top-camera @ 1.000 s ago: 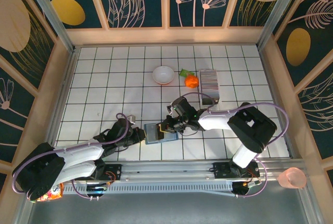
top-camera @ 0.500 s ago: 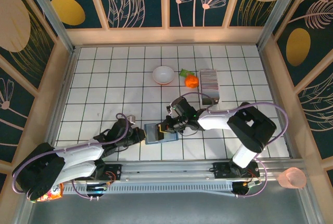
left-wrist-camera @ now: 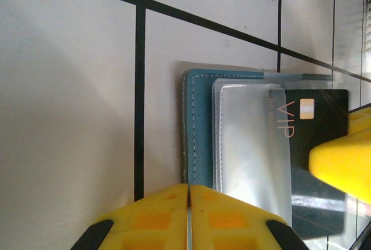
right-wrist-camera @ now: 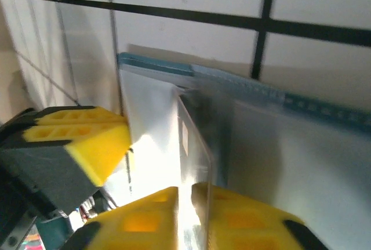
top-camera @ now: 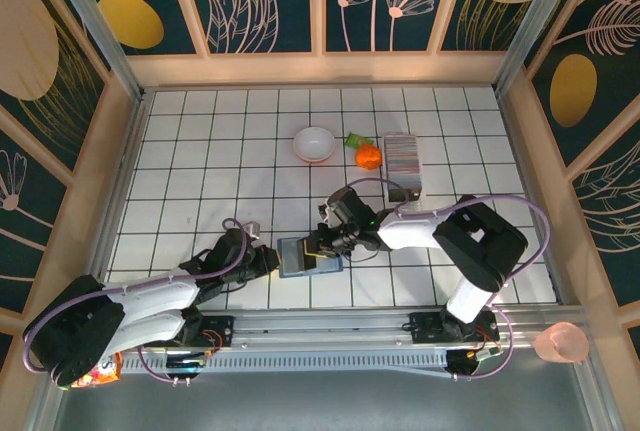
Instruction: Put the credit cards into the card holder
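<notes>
2 white-black arms (top-camera: 150, 303), lilac cables (top-camera: 105, 289), yellow finger pads (left-wrist-camera: 156, 218)

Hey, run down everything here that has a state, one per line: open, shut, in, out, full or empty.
card holder: open, lying flat.
black card: partly in the holder's pocket, chip end showing.
card stack: standing on edge, apart from both hands.
white bowl: upright, empty.
left hand: shut, tips at the holder's edge.
right hand: fingers either side of the black card, grip unclear.
</notes>
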Available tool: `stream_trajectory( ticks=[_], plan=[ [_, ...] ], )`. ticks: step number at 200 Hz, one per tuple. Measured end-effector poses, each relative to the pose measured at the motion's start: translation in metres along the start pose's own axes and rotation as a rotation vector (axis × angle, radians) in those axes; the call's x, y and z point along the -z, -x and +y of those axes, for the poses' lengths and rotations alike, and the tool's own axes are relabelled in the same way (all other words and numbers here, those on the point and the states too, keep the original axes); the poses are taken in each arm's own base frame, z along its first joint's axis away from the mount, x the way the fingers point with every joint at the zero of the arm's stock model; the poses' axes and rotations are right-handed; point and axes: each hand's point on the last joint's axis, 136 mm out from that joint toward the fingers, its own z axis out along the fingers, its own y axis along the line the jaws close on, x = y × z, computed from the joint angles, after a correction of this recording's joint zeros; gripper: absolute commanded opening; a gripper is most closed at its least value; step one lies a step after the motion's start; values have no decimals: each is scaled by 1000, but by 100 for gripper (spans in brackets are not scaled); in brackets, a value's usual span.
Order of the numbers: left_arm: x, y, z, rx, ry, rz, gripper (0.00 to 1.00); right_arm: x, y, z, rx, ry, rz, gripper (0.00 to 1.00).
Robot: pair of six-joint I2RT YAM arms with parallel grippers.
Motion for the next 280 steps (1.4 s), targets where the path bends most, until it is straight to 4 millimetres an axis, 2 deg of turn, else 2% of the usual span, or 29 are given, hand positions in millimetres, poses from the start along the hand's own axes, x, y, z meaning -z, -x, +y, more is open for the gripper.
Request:
stream_trajectory(
  ticks=[19, 59, 88, 141, 188, 242, 262, 280],
  plan=[
    [0, 0, 0, 0, 0, 0, 9, -1, -2, -3, -1, -44, 0, 34],
    [0, 0, 0, 0, 0, 0, 9, 3, 8, -3, 19, -129, -32, 35],
    [0, 0, 0, 0, 0, 0, 9, 3, 9, -6, 33, -194, -36, 40],
    [0, 0, 0, 0, -1, 0, 8, 0, 6, -7, 53, -260, -33, 37],
    [0, 0, 0, 3, -1, -1, 8, -18, 2, 7, 86, -259, -12, 35],
    [1, 0, 0, 7, -3, -2, 8, -18, 3, 7, 97, -281, -36, 39],
    [1, -1, 1, 6, -7, -4, 8, -14, 2, 7, 100, -296, -44, 37],
    [2, -1, 1, 6, -8, -5, 8, -11, 2, 6, 100, -307, -50, 32]
  ],
)
